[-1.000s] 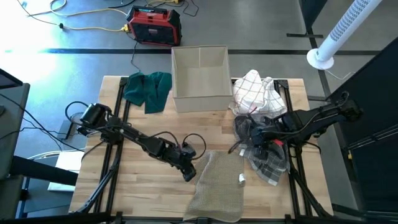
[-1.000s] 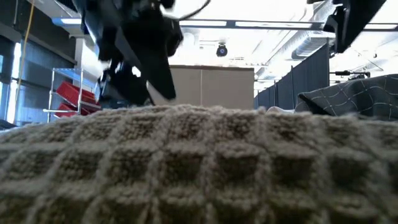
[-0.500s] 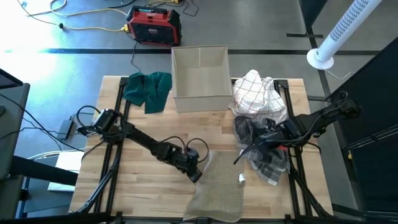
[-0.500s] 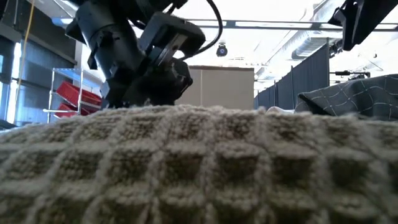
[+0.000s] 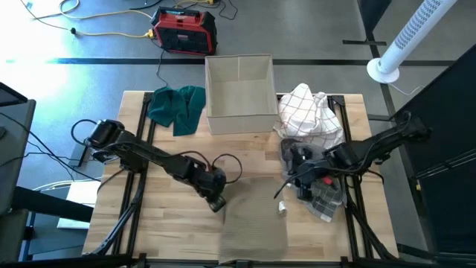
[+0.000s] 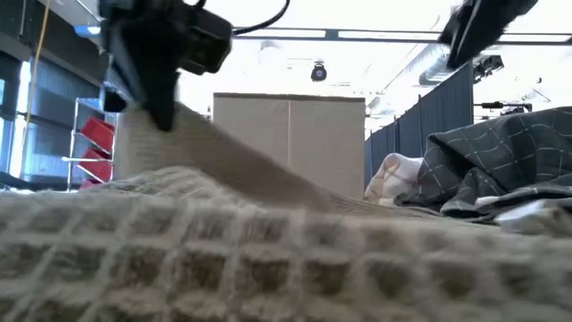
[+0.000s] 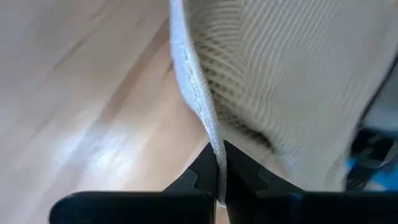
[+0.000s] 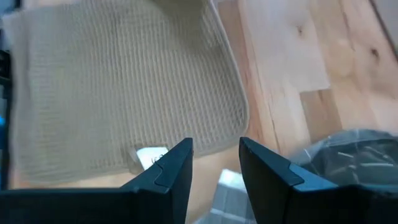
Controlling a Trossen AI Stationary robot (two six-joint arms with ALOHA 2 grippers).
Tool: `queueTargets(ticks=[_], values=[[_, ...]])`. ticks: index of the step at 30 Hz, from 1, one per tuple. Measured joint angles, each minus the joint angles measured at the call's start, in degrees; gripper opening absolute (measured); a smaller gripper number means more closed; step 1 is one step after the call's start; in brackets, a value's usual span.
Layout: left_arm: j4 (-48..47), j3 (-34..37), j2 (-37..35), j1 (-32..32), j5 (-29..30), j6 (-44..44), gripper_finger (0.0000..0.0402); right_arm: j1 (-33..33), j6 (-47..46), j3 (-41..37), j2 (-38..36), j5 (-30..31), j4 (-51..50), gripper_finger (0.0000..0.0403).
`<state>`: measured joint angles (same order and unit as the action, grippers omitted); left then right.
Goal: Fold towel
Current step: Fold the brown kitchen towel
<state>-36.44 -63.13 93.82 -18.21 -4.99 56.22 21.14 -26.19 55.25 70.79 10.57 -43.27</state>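
Observation:
The beige waffle towel (image 5: 254,214) lies on the wooden table near its front edge, and fills the foreground of the low view (image 6: 268,259). My left gripper (image 5: 216,202) is at the towel's left side, shut on its edge. In the low view it (image 6: 165,112) stands above the table with cloth sloping down from it. My right gripper (image 5: 285,197) hovers open over the towel's right edge, near a white label (image 8: 149,155). In the right wrist view its fingers (image 8: 214,163) have nothing between them. My left gripper pinches the towel's hemmed left edge (image 7: 208,134) between its two shut fingers, coming from above. That edge is lifted off the table. The cloth (image 6: 241,165) slopes down from the fingers toward the right, and the rest of the towel lies on the table.
A cardboard box (image 5: 239,93) stands at the far middle, with a green cloth (image 5: 177,108) to its left. A white checked cloth (image 5: 309,112) and a dark plaid cloth (image 5: 321,195) lie at the right, under my right arm. Bare wood (image 5: 160,223) shows near left.
My left gripper went right to the towel's left edge, took hold, then rose and drew back toward the table's left. The towel's left edge is now lifted and pulled leftward, and the cloth lies squarer. My right gripper has edged left over the towel's right edge.

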Motion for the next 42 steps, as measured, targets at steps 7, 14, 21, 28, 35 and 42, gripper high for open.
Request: queueTargets(ticks=[7,14,21,28,35,42], values=[[-4.64,0.56,0.55,2.06,-1.87,-5.83,0.0000,-2.56,15.27,-16.33,0.81,3.90,28.29,0.0119],[-4.26,0.60,0.95,3.57,-2.18,-7.99,0.0000,-7.05,15.65,-18.87,10.60,0.67,36.94,0.0119],[-4.12,0.59,1.14,4.63,-2.48,-9.92,0.0000,-10.23,15.74,-20.03,20.22,-3.54,43.25,0.0119],[-4.49,0.59,1.14,4.71,-2.93,-10.81,0.0000,-10.40,11.87,-19.66,23.42,-4.16,43.15,0.0079],[-7.46,0.55,1.14,4.80,0.30,-14.30,0.0000,-10.66,8.27,-18.54,20.96,-5.21,40.20,0.0004],[-19.17,-1.52,0.92,4.74,2.81,-16.66,0.0000,-9.78,14.44,-6.22,16.77,0.78,28.57,0.0001]])
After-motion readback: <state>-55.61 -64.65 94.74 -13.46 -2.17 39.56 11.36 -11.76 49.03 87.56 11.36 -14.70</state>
